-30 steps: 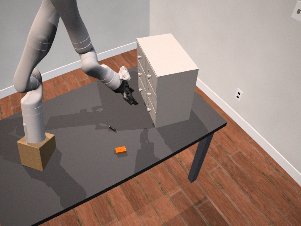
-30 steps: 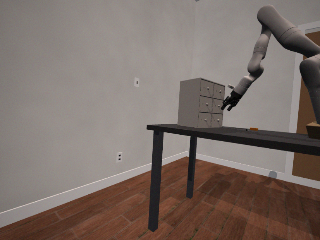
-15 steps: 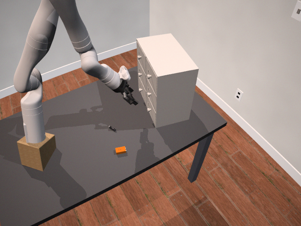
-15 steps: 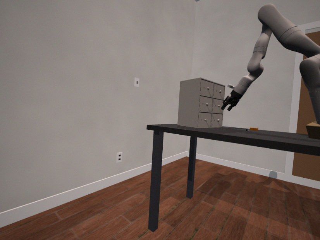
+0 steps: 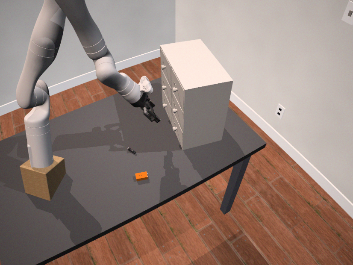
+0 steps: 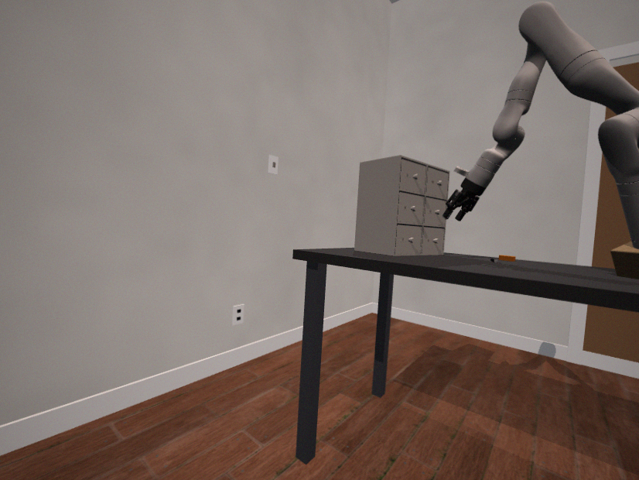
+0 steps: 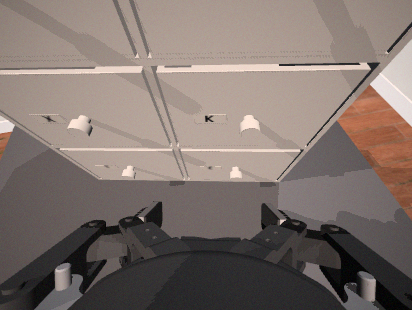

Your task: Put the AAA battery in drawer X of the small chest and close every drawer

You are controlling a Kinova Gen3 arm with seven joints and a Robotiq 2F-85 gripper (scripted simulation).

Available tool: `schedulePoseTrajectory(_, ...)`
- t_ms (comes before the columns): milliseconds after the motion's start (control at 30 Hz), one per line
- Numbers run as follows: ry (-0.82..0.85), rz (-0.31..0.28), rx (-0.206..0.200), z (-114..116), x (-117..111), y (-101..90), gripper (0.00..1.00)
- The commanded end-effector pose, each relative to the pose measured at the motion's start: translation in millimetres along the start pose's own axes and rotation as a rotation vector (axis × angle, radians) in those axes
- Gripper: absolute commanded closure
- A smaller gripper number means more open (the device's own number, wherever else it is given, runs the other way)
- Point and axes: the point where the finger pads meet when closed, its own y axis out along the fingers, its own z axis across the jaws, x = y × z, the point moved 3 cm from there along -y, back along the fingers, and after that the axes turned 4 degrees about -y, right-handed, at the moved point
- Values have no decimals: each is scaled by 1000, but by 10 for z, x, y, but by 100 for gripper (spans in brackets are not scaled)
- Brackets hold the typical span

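Dark tabletop (image 5: pixel 96 182) (image 6: pixel 541 273) (image 7: pixel 210 205) bears the battery (image 5: pixel 131 150) (image 6: pixel 493 260), its long axis pointing slantwise toward the chest's side.

arm (image 5: pixel 105 68) (image 6: pixel 508 124) shifted very slightly, its raised elbow (image 6: pixel 536 18) a touch higher, pincer (image 5: pixel 156 119) (image 6: pixel 452 217) (image 7: pixel 211 213) a trace higher and slightly farther back from the chest (image 5: pixel 204 113) (image 6: pixel 379 206) (image 7: pixel 300 35)
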Motion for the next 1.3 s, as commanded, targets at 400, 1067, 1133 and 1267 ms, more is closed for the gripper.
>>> schedulePoseTrajectory(400, 1, -46, 5, 36, -44, -137, 0)
schedulePoseTrajectory(1067, 2, -166, -4, 35, -48, -384, 0)
schedulePoseTrajectory(1133, 2, -174, -4, 35, -49, -400, 0)
schedulePoseTrajectory(1267, 2, -198, -6, 35, -50, -447, 0)
